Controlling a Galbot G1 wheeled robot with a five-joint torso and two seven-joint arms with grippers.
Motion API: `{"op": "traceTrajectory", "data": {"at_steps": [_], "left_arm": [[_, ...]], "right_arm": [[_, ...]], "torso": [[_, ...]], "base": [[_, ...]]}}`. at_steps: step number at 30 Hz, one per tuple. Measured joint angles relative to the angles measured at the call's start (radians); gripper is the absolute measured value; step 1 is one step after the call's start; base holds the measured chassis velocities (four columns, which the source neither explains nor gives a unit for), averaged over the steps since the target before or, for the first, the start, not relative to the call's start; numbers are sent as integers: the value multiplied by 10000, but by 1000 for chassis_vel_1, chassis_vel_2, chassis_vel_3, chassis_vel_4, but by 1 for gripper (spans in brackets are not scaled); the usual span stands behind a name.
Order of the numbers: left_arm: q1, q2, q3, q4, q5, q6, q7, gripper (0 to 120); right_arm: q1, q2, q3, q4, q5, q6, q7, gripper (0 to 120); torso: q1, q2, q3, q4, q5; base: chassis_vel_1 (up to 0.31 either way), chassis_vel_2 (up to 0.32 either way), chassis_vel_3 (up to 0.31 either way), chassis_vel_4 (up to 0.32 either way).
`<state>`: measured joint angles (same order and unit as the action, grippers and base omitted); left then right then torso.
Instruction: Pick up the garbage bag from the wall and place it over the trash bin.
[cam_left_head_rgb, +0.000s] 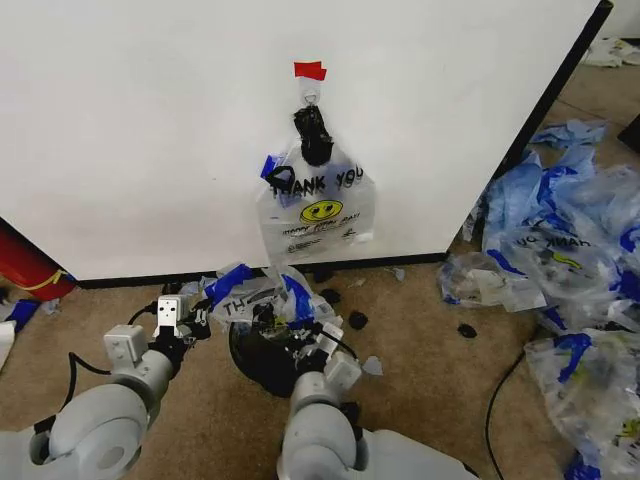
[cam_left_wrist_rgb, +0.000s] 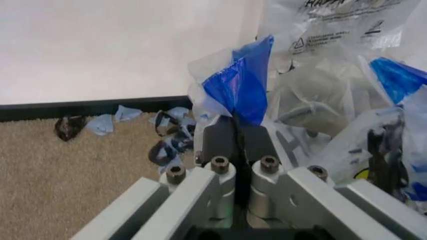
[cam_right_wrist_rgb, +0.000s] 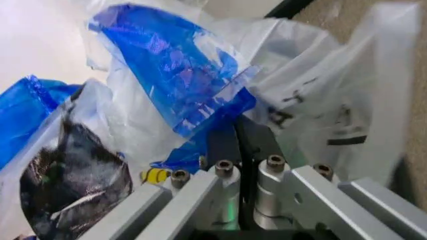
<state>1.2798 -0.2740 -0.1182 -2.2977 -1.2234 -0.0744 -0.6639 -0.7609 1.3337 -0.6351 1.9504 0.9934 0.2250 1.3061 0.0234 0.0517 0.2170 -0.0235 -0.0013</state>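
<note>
The garbage bag, clear plastic with blue handles, is stretched low over the trash bin, a black mesh basket on the carpet below the wall. My left gripper is shut on one blue handle at the bag's left side. At the right side my right gripper is shut on the other blue handle. In the right wrist view a crumpled piece of black plastic shows on the bag.
A flat bundle of like bags with a black knot hangs from the hook under a red tape strip. A big heap of bags lies to the right. Black scraps dot the carpet. A red object lies far left.
</note>
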Motion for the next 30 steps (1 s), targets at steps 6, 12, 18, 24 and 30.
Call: {"op": "traceTrajectory", "data": {"at_steps": [6, 12, 18, 24, 30], "left_arm": [[54, -14, 1, 79, 6, -16, 5, 0], [265, -134, -26, 223, 194, -58, 22, 0], [233, -129, 9, 264, 215, -70, 51, 0], [223, -156, 4, 316, 226, -74, 61, 0], [143, -166, 1, 371, 225, -77, 72, 0]], "right_arm": [[68, 743, 107, -901, 39, -134, 80, 0], [-28, 1405, 548, -2095, -73, -109, -14, 0], [-94, 1678, 562, -2775, -254, -28, -252, 0], [-108, 1220, 244, -1749, -248, -215, -193, 0], [-257, 302, -185, -292, -420, -430, -123, 0]], "torso": [[0, 0, 0, 0, 0], [0, 0, 0, -1, -1], [0, 0, 0, 0, -1], [0, 0, 0, 0, 1], [0, 0, 0, -1, 4]], "base": [[0, 0, 0, 0], [0, 0, 0, 0], [0, 0, 0, 0], [0, 0, 0, 0], [0, 0, 0, 0]]}}
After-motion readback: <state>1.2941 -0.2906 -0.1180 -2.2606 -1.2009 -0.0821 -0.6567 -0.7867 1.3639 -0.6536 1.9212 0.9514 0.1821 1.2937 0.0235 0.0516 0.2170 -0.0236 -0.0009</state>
